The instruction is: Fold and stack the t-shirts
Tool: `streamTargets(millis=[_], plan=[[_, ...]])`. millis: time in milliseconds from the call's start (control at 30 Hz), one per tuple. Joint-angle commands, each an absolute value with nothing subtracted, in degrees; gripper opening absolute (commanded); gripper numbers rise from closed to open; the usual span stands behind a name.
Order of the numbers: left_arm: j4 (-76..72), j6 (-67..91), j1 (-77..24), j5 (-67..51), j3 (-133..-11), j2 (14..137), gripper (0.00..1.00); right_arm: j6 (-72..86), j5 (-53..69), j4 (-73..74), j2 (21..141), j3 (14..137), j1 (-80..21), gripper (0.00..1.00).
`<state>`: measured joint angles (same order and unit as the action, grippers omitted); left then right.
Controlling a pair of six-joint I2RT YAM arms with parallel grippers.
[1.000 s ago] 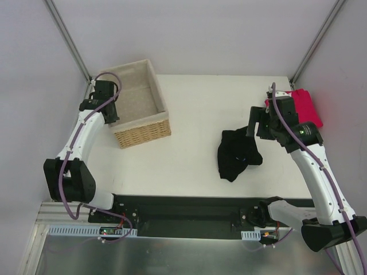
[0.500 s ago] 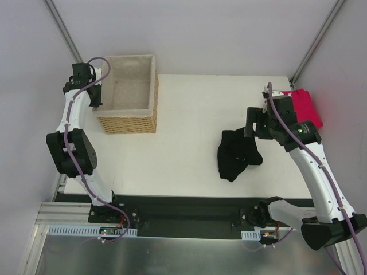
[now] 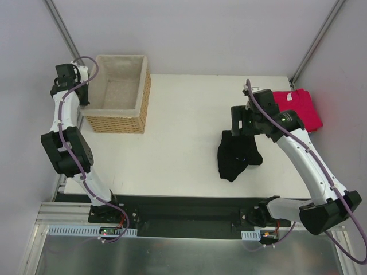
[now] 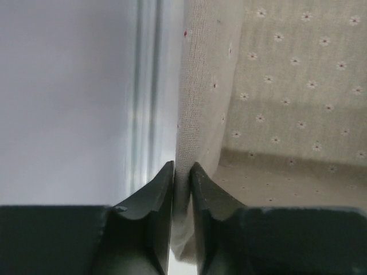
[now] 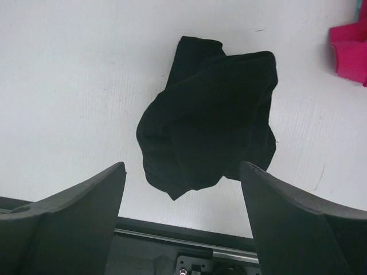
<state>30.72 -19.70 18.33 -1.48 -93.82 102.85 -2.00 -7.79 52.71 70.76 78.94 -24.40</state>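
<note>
The black t-shirt point(image 3: 236, 153) lies crumpled on the white table, right of centre; its print is hidden. It is in the middle of the right wrist view point(image 5: 209, 120). The pinkish-red t-shirt point(image 3: 297, 107) lies folded at the table's far right and shows as a corner in the right wrist view point(image 5: 350, 48). My right gripper point(image 3: 237, 124) is open and empty, hovering high above the far edge of the black shirt point(image 5: 182, 172). My left gripper point(image 3: 84, 101) is shut on the left rim of the wicker basket point(image 3: 117, 93), pinching its pale cloth lining point(image 4: 198, 114) between the jaws point(image 4: 182, 172).
The basket stands at the table's far left corner, its lining dotted with small flowers. A metal frame post point(image 3: 64, 31) rises behind it and another point(image 3: 315, 40) at the far right. The black base rail point(image 3: 183, 215) runs along the near edge.
The left gripper has dragged the basket left and toward the far corner, turning it squarer to the table. The right gripper has moved left, from beside the red shirt to above the black one.
</note>
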Motion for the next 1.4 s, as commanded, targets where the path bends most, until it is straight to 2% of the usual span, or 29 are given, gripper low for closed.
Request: streamTargets(millis=[0, 133, 233, 300, 533, 733, 1033, 1367], plan=[[22.9, -19.4, 19.9, -3.0, -94.2, 97.9, 0.29, -2.1, -8.7, 52.4, 70.0, 81.3, -27.1, 0.84], [22.2, -18.0, 20.1, -4.7, -93.4, 95.3, 0.56, -1.5, -8.3, 52.6, 69.9, 80.9, -28.4, 0.84], [22.2, -16.7, 20.2, -5.3, -93.1, 93.3, 0.7, -1.5, -9.0, 52.4, 69.3, 80.8, -30.0, 0.83], [22.1, -15.5, 20.2, -8.1, -92.5, 91.7, 0.75, -1.3, -9.0, 52.1, 68.6, 80.3, -30.3, 0.83], [21.6, -9.0, 19.2, -22.6, -88.3, 81.7, 0.81, -0.2, -9.7, 51.1, 67.0, 78.7, -32.0, 0.83], [22.2, -4.6, 17.2, -37.2, -81.2, 75.6, 0.82, -0.3, -9.6, 49.5, 65.7, 77.2, -32.9, 0.83], [22.4, -2.3, 2.7, -36.9, -70.9, 72.0, 0.82, -0.3, -9.8, 48.1, 63.0, 75.6, -33.5, 0.83], [22.4, -1.8, -5.4, -32.1, -72.3, 75.5, 0.81, -1.0, -11.8, 46.5, 56.9, 71.0, -33.5, 0.84]])
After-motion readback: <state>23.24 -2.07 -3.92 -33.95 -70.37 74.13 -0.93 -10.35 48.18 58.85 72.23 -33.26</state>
